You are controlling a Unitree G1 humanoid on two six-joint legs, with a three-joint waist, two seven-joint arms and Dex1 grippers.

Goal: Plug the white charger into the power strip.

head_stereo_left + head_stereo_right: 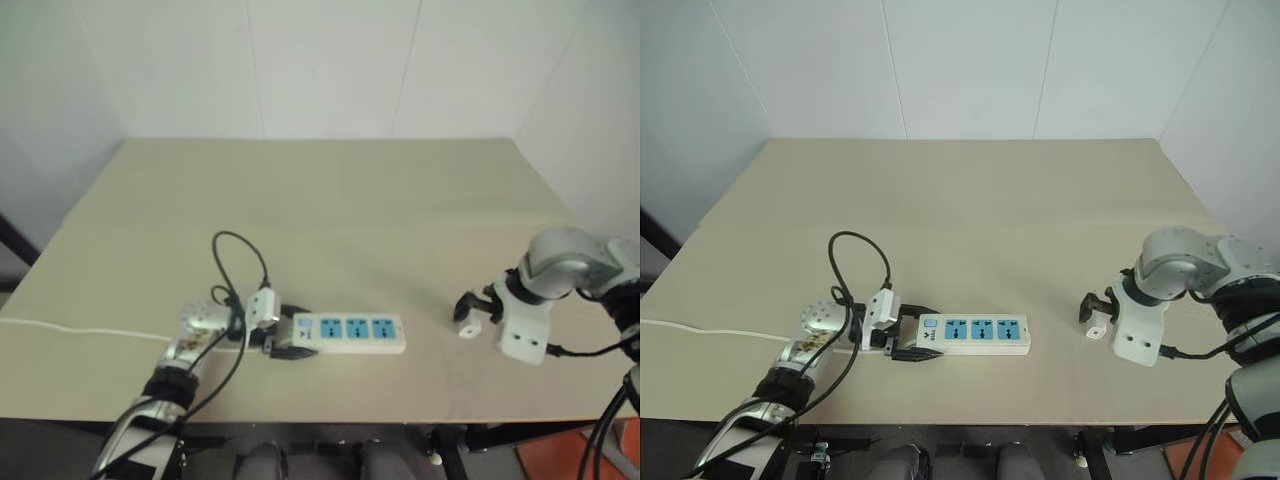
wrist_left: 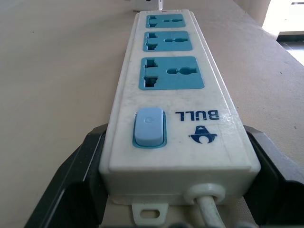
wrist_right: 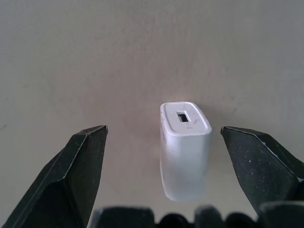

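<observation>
The right gripper (image 3: 164,156) hangs over the white charger (image 3: 185,151), its two black fingers (image 3: 80,168) spread wide with the block lying between them and a clear gap on each side; nothing is held yet. The charger lies on its side on the table (image 1: 330,190), its port end facing the wrist camera, well apart from the power strip (image 1: 350,332) on that strip's far end, away from the cord.

The left gripper (image 1: 288,335) sits at the cord end of the power strip, its fingers flanking the strip's sides just by the blue switch (image 2: 149,127). They look pressed to the casing, so I judge it a steadying hold, though contact on both sides is hard to confirm.

Risks from here, as I read them:
- The charger is small and lies on its side. If one finger meets it before the other, it may turn or skid across the table rather than be caught.
- It sits slightly nearer one finger, so an uncentred closing could twist it in the grip and leave its prongs misaligned with the blue sockets (image 2: 171,72).
- If the strip is only loosely held, pressing the charger in may shove it along the table.
</observation>
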